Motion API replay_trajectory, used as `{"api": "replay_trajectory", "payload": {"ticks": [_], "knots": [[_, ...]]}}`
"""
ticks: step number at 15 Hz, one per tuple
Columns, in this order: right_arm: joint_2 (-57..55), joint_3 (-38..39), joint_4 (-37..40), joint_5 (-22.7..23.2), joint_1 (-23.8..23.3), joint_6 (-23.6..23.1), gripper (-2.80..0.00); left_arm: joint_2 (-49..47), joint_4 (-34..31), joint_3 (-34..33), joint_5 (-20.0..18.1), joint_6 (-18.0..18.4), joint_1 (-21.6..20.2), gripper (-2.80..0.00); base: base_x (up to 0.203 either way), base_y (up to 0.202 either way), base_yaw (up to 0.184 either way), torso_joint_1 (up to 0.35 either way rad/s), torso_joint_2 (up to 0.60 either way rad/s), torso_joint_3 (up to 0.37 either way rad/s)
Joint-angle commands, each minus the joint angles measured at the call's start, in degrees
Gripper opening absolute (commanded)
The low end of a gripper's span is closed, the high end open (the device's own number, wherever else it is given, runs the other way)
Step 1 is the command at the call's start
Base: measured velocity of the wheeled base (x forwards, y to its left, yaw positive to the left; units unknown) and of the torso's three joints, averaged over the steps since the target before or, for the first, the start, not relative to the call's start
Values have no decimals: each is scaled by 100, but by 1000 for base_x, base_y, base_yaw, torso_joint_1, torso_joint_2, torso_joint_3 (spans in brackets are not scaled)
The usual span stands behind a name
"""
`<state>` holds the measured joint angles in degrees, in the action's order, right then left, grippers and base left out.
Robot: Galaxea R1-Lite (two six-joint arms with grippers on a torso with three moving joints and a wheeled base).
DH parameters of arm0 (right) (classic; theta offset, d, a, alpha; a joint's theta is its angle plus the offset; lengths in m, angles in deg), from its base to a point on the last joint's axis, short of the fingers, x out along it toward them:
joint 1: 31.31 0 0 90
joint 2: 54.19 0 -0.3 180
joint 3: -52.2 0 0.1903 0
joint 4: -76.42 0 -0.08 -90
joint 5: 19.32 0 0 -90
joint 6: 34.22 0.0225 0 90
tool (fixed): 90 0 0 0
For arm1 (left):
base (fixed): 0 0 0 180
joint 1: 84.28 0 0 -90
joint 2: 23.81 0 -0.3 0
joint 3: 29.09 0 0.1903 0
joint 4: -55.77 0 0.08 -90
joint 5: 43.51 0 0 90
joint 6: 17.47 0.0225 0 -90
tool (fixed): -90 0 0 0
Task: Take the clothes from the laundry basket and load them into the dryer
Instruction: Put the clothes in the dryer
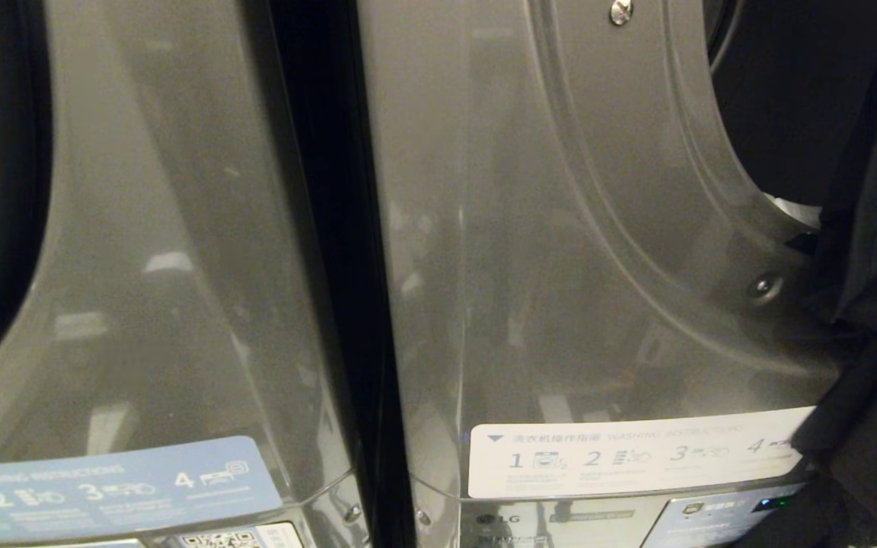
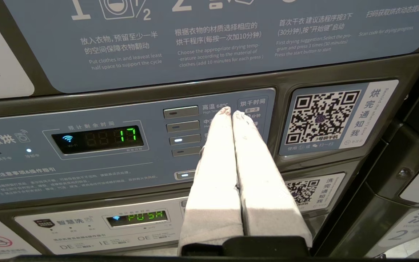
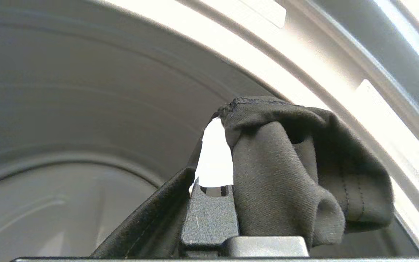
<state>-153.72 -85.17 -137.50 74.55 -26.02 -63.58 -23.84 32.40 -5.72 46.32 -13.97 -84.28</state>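
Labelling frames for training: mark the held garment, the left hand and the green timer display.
garment (image 3: 296, 174), right wrist view, bunched fold.
left hand (image 2: 231, 113), left wrist view, between fingertips.
timer display (image 2: 129, 134), left wrist view, lit digits.

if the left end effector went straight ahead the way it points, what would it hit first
Most likely the dryer control panel, near its column of buttons. The shut left end effector points straight at it, though how far off it is cannot be judged.

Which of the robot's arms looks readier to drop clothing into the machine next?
The right. Its gripper is shut on a dark charcoal fabric garment at the grey machine's round opening. The left gripper, shut and empty, points at a blue control panel.
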Motion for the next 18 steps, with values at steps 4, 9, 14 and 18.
{"api": "replay_trajectory", "payload": {"ticks": [4, 9, 14, 18], "knots": [[-277, 10, -5, -581, 149, -53, -280, 2, 0, 0, 0, 2, 0, -280, 0, 0, 0, 0, 0, 0], [-832, 1, 867, -972, 139, 549, -280, 2, 0, 0, 0, 2, 0, -280, 0, 0, 0, 0, 0, 0], [-840, -2, 3339, -1480, 90, 2404, -280, 2, 0, 0, 0, 2, 0, -280, 0, 0, 0, 0, 0, 0], [-857, -8, 3882, -1401, 89, 2422, -280, 2, 0, 0, 0, 2, 0, -280, 0, 0, 0, 0, 0, 0]]}}
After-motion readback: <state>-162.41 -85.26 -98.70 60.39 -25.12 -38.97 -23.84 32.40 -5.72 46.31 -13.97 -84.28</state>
